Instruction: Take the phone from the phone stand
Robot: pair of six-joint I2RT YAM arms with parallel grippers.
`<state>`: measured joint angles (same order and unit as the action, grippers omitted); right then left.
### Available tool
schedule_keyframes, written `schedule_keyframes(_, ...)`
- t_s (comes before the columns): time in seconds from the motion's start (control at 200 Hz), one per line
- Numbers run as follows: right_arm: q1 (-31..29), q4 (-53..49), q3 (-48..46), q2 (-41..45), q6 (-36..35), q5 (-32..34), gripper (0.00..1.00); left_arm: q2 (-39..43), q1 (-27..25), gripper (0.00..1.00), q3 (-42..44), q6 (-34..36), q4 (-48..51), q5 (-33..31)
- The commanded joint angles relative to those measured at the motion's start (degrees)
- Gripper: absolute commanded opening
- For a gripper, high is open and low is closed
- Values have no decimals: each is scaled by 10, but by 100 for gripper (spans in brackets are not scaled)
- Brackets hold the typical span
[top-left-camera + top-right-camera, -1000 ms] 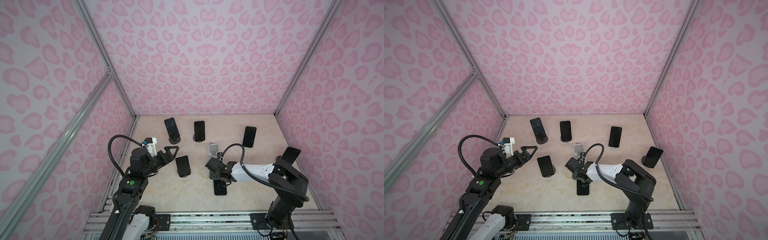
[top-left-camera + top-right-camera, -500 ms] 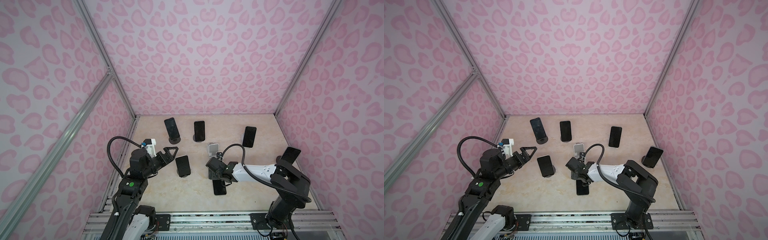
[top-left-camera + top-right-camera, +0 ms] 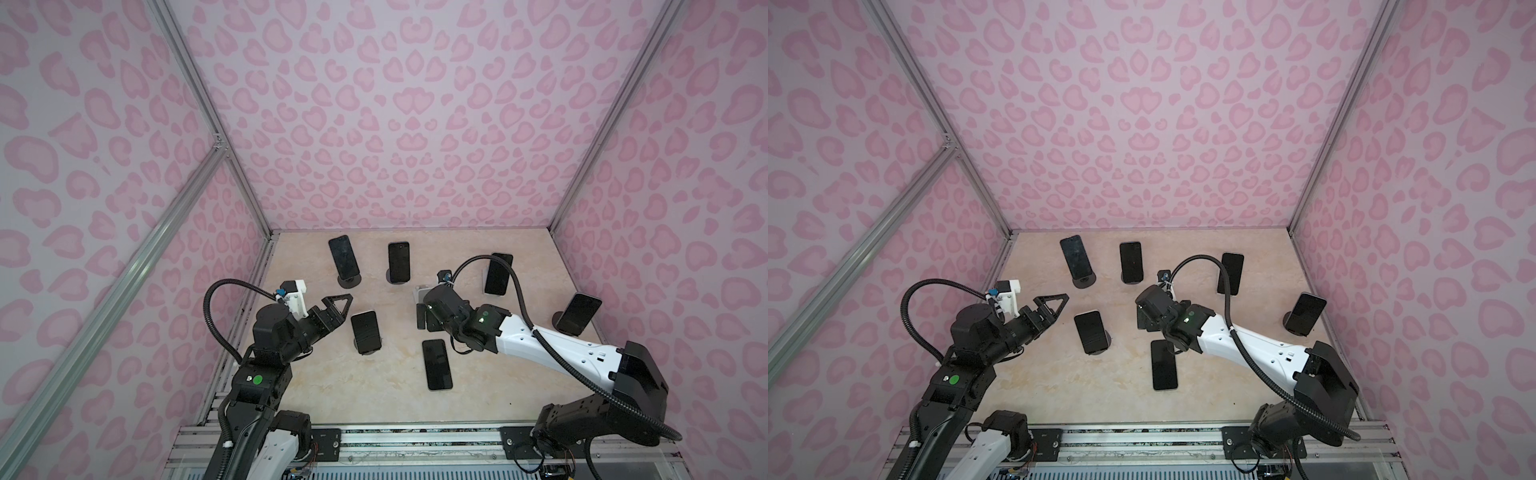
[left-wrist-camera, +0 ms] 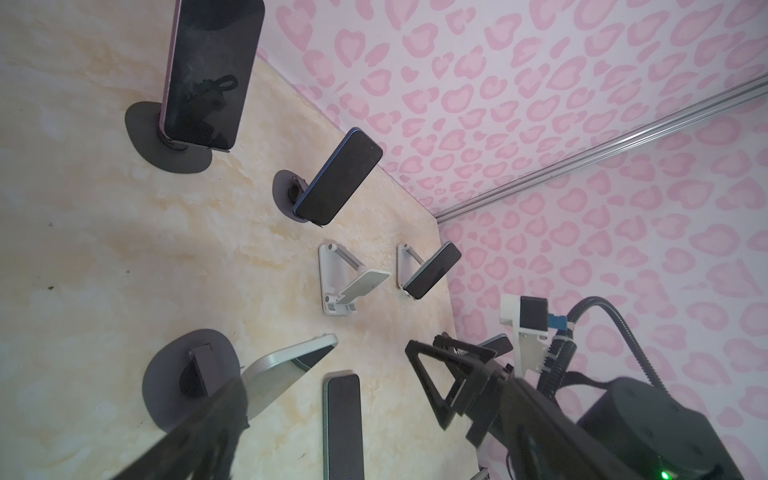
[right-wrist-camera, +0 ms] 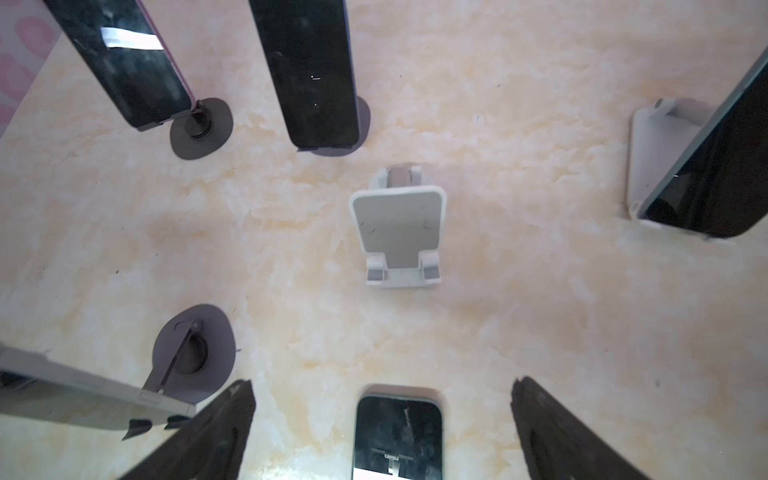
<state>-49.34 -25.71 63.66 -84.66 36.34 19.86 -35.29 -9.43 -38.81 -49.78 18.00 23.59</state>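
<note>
Your right gripper (image 5: 381, 383) stands with its jaws spread wide and nothing between them; it hangs over the white stand (image 5: 399, 232), whose cradle is bare. The phone (image 5: 398, 436) lies flat and screen up on the table (image 3: 374, 395), just on the robot's side of the white stand and clear of its lip; judged from that, the removal itself looks done, and the wide jaws suit a straight lift away without catching the phone's edges.

Your left gripper (image 3: 337, 306) is also wide open and empty; it waits well off toward the left arm's side of the white stand, beside a second phone (image 3: 365, 332) propped on a dark round stand (image 4: 187, 374), seemingly kept out of the working arm's way.

In both top views the right wrist covers nearly all of the white stand; only a pale corner shows. In the right wrist view the phone's near end is cut off by the frame; how high the jaws sit above it you cannot tell. In the left wrist view one finger is a dark blur.
</note>
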Motion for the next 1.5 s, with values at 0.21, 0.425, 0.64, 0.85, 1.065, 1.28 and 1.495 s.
schedule_keyframes(0.21,86,39,91,-128,-141,-131,100,32,0,99,-3,19,31,8)
schedule_keyframes(0.425,94,50,106,-190,-131,-90,99,34,1,98,-1,23,37,6)
schedule_keyframes(0.64,103,78,103,-220,-115,-85,99,39,1,98,-8,36,46,18)
schedule_keyframes(0.85,105,97,94,-228,-112,-89,76,20,1,98,-24,42,50,1)
schedule_keyframes(1.065,104,132,57,-184,-107,-71,62,-34,1,100,-76,25,58,24)
schedule_keyframes(1.28,100,163,39,-172,-108,-78,57,11,1,99,-49,11,62,5)
schedule_keyframes(1.495,102,142,71,-171,-120,-30,57,62,0,100,-28,-1,72,-28)
